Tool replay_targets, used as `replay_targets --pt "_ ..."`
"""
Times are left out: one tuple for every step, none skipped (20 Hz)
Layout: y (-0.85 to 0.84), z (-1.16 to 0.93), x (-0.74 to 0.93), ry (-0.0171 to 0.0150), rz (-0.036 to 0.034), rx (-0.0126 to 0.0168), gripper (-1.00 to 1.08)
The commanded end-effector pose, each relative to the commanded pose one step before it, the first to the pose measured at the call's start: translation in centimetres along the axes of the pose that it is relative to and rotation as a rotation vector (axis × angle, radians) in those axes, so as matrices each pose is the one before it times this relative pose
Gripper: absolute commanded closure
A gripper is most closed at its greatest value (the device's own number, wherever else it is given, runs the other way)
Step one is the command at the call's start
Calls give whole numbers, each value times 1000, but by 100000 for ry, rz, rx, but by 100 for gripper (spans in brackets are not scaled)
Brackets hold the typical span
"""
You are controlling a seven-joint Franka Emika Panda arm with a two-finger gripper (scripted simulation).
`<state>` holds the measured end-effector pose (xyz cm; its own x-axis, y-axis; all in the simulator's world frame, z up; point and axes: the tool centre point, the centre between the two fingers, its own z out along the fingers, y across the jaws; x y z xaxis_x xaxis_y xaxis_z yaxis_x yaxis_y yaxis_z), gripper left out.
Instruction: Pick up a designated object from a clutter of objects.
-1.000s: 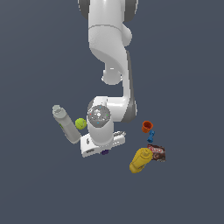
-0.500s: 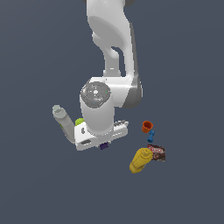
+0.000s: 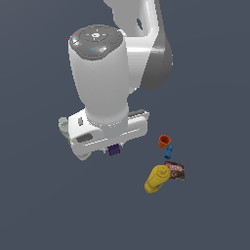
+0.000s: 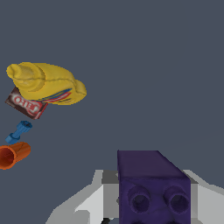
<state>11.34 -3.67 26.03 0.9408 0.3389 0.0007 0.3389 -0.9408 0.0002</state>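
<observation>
Wrist view: the gripper (image 4: 153, 205) is clamped on the purple cube (image 4: 153, 183), its grey fingers (image 4: 94, 203) pressed to both sides. Well apart from the cube lie the yellow bottle (image 4: 46, 83), touching a brown packet (image 4: 26, 104), with the blue piece (image 4: 18, 131) and orange cup (image 4: 14, 155) just beside the packet.
</observation>
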Motion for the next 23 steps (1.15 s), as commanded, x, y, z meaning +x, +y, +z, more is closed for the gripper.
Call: replay_targets --pt "41 -2823 168 -82 -1 32 108" --pt "28 -1077 94 0 0 0 108" --pt "29 -1029 94 0 0 0 108" --pt "28 -962 91 0 0 0 108" --pt "28 -896 89 0 0 0 108" --pt "27 -832 86 0 0 0 108" --pt "27 -769 83 0 0 0 108" --pt "26 -709 80 0 0 0 108" --pt "25 -650 76 0 0 0 108" --pt "24 -592 73 0 0 0 108" --pt "23 -536 69 0 0 0 108" --pt "22 -481 65 0 0 0 108" --pt "21 -428 60 0 0 0 108" --pt "19 -376 55 0 0 0 108" --pt "18 -327 50 0 0 0 108" --pt "16 -281 45 0 0 0 108" --pt "14 -238 39 0 0 0 108" --pt "12 -197 34 0 0 0 108" --pt "10 -159 28 0 0 0 108" --pt "8 -122 22 0 0 0 108" --pt "6 -86 16 0 0 0 108" --pt "3 -51 9 0 0 0 108" --pt "1 -17 3 0 0 0 108"
